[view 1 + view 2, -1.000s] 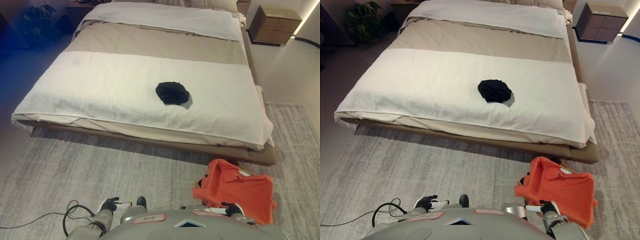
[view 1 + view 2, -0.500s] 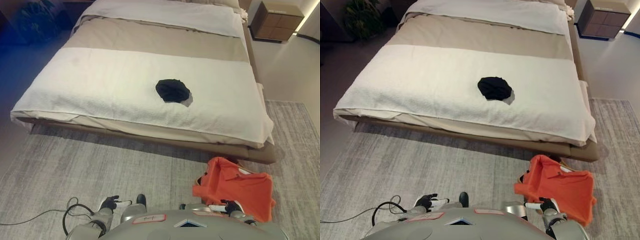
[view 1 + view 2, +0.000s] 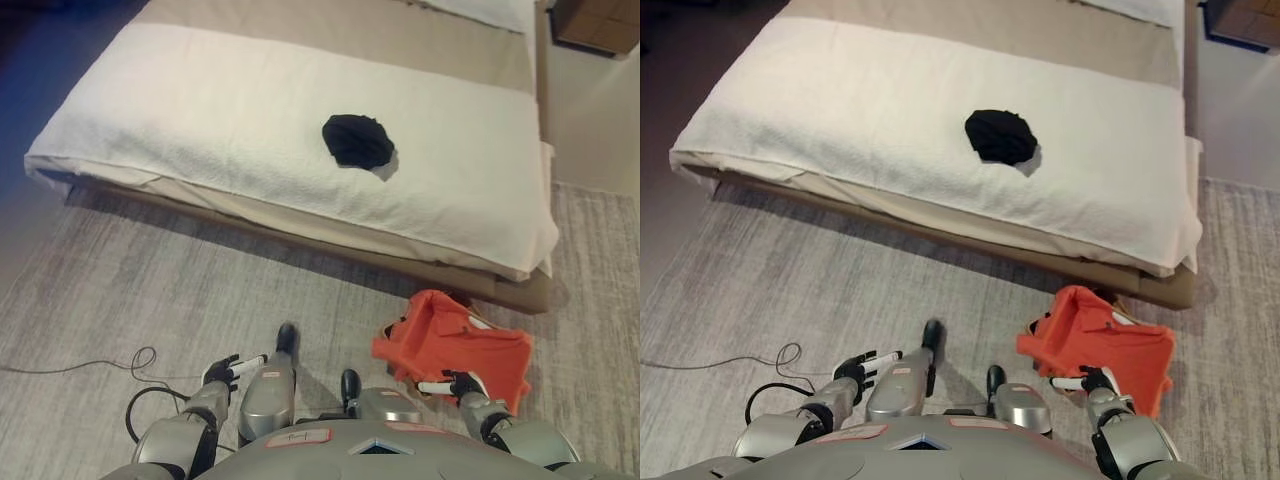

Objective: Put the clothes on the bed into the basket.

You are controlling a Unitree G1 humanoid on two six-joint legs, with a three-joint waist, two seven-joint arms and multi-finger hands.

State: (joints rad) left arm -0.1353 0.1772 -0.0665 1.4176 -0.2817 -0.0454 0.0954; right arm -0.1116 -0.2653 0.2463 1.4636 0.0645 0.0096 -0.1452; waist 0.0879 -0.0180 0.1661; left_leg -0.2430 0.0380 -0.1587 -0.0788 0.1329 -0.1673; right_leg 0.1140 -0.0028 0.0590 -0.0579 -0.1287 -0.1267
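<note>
A crumpled black garment [image 3: 357,140] lies on the white cover of the bed [image 3: 200,100], right of its middle. On the rug by the bed's near right corner, an orange shirt [image 3: 455,347] is draped over the basket [image 3: 474,321], of which only a bit of rim shows. My left hand [image 3: 226,371] hangs low at the bottom left with its fingers relaxed and nothing in it. At the bottom right, my right hand [image 3: 453,384] sits just in front of the orange shirt, fingers loose and empty. Both hands are far from the black garment.
The low bed frame [image 3: 500,285] runs across the view between me and the garment. A grey rug [image 3: 150,290] covers the floor in front of it. A wooden nightstand [image 3: 600,25] shows at the top right corner.
The whole picture has shifted: the camera has tilted down and the bed looks nearer. More of both arms shows. The black garment and the orange shirt lie where they were.
</note>
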